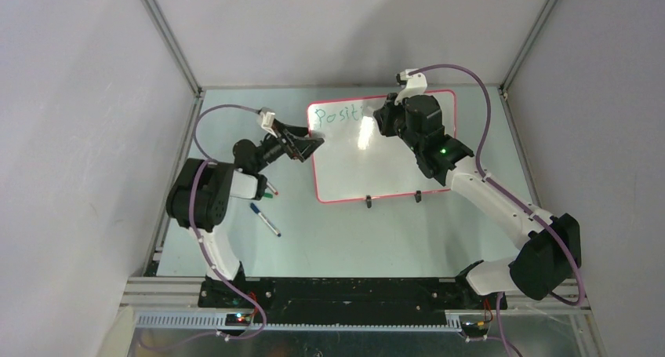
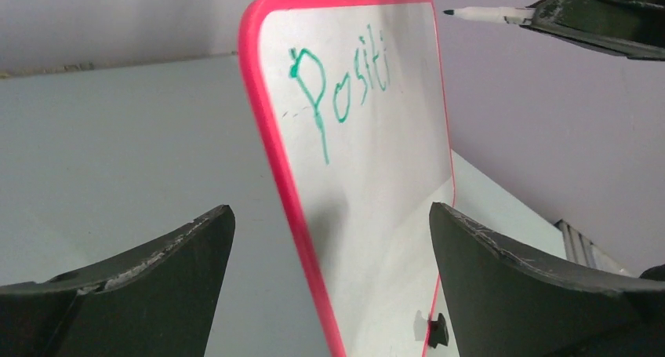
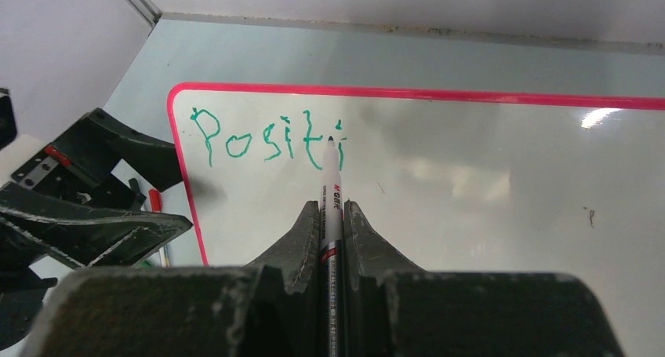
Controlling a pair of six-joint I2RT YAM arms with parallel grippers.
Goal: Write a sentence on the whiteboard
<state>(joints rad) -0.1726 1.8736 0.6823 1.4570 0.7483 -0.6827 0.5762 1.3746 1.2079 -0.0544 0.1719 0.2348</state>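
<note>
Whiteboard point(image 2: 376, 184) rim sits between spread left jaws (touching neither).

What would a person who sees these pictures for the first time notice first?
The whiteboard with its red-pink rim stands at the middle of the table, with green letters "Positi" at its top left. The right pincer is shut on a marker whose tip is at the last letter. The left pincer stands open around the board's left edge.

top: overhead, far | wrists: close, both facing whiteboard point(image 2: 376, 176)
</note>
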